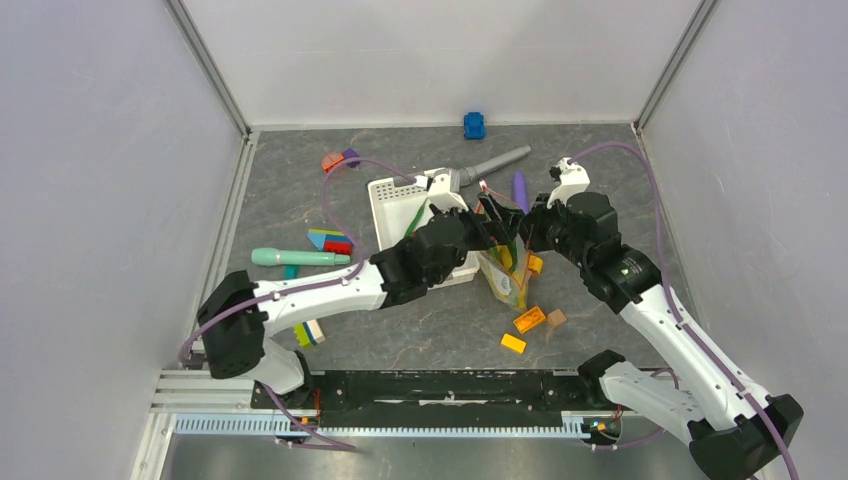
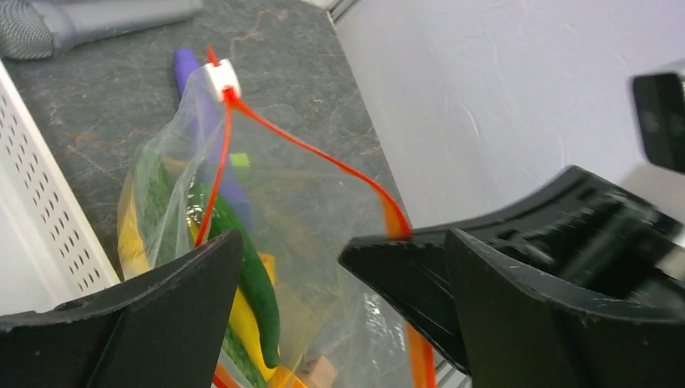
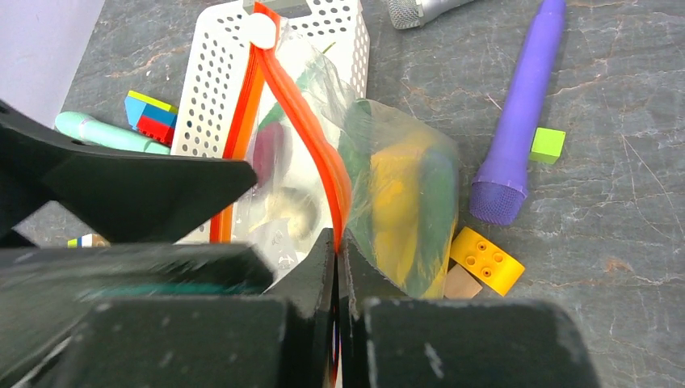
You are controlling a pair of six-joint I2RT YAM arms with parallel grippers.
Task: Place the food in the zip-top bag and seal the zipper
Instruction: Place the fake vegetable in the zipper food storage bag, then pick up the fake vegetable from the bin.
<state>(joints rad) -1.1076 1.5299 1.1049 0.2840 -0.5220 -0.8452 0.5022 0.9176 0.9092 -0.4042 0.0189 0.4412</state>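
grey table (image 1: pixel 420 320) stood within white walls (image 1: pixel 100 150). zip-top bag (image 3: pixel 388 202) judged limp, slippery; best held by its zipper (image 3: pixel 307 129). right pincer (image 3: pixel 337 259) clamped that strip; left pincer (image 2: pixel 291 246) gaped empty.

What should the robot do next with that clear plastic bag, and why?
Probably move the open left gripper to the small white slider and draw it along the orange-red zipper strip. The right gripper pinches that strip, yellow and green toy food lies inside the clear plastic bag, and its mouth gapes.
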